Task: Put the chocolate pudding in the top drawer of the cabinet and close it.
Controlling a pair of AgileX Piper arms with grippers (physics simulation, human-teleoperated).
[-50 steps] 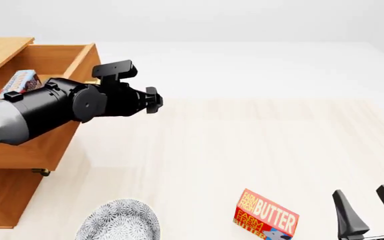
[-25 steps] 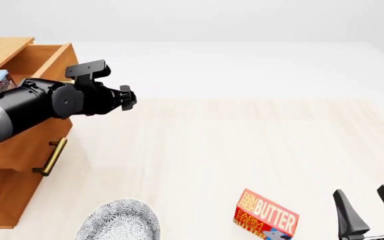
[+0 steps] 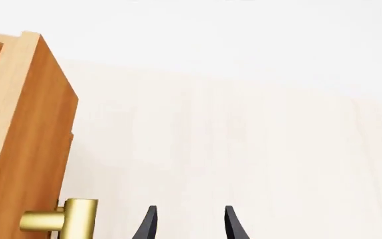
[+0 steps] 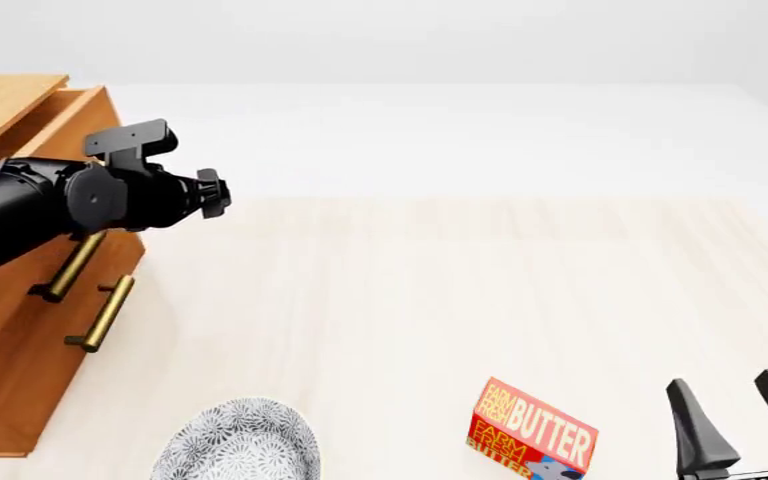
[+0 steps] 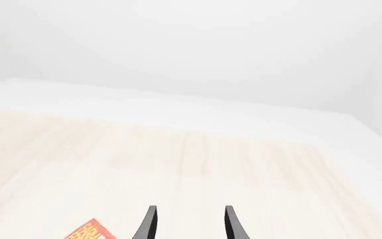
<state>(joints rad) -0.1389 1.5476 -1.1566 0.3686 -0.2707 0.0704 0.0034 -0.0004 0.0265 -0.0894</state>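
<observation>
Beside the top drawer (image 4: 24, 255) — left end effector (image 3: 189, 225) parted, empty.

Two dark fingertips (image 5: 151, 221) of the right gripper (image 5: 189, 224) at the picture's lower edge, apart, with only bare light wooden table (image 5: 198, 164) in the gap. A red and yellow corner of a box (image 5: 93, 231), cut by the picture's edge, lying on the table, near but not touching the fingertips. Behind the table, plain white background.
</observation>
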